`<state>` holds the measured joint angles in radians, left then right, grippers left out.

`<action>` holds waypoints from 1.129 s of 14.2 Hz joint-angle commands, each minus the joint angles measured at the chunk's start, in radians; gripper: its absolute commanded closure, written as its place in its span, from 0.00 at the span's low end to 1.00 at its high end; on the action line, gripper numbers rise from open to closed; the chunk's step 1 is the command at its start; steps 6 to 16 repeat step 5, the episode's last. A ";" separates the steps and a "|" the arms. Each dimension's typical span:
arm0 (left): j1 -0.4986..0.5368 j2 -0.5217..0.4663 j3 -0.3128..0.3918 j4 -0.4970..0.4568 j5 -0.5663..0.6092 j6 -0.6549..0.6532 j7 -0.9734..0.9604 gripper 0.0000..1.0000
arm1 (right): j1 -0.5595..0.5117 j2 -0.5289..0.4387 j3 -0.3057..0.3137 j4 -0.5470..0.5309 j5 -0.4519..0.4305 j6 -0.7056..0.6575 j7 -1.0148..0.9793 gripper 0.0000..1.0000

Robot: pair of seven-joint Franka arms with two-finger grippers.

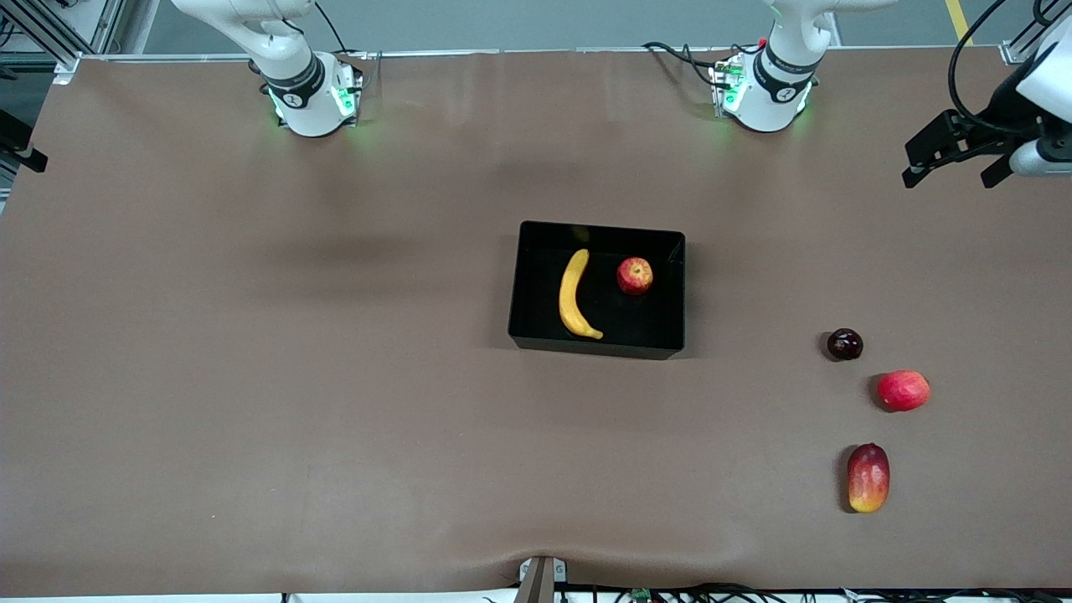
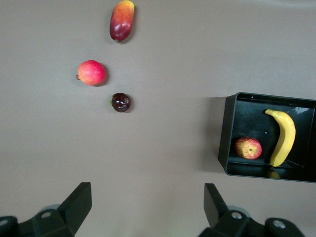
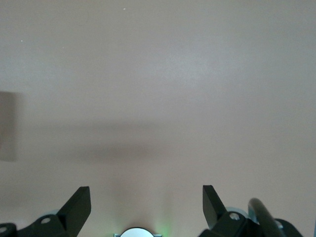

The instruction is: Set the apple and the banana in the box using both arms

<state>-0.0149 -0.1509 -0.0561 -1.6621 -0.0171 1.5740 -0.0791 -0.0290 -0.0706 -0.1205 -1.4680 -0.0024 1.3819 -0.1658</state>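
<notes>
The black box (image 1: 599, 227) stands mid-table. The yellow banana (image 1: 572, 295) and the red, yellow-streaked apple (image 1: 635, 275) lie inside it, apart from each other. The left wrist view also shows the box (image 2: 224, 133), the banana (image 2: 285, 136) and the apple (image 2: 248, 148). My left gripper (image 1: 955, 172) is open and empty, high over bare table at the left arm's end; its jaws stand wide in the left wrist view (image 2: 148, 202). My right gripper (image 3: 146, 205) is open and empty over bare table near its own base. It is mostly out of the front view.
Three loose fruits lie toward the left arm's end: a small dark round fruit (image 1: 844, 344), a pinkish-red round fruit (image 1: 903, 390) and a red-and-yellow mango-like fruit (image 1: 868, 477) nearest the front camera. The two arm bases (image 1: 314, 100) (image 1: 766, 92) stand along the table's edge.
</notes>
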 commanded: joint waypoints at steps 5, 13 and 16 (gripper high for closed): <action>0.001 0.017 0.018 0.036 0.042 -0.026 0.007 0.00 | -0.003 -0.001 0.018 0.026 0.013 -0.072 0.032 0.00; 0.001 0.017 0.018 0.036 0.042 -0.026 0.007 0.00 | -0.003 -0.001 0.018 0.026 0.013 -0.072 0.032 0.00; 0.001 0.017 0.018 0.036 0.042 -0.026 0.007 0.00 | -0.003 -0.001 0.018 0.026 0.013 -0.072 0.032 0.00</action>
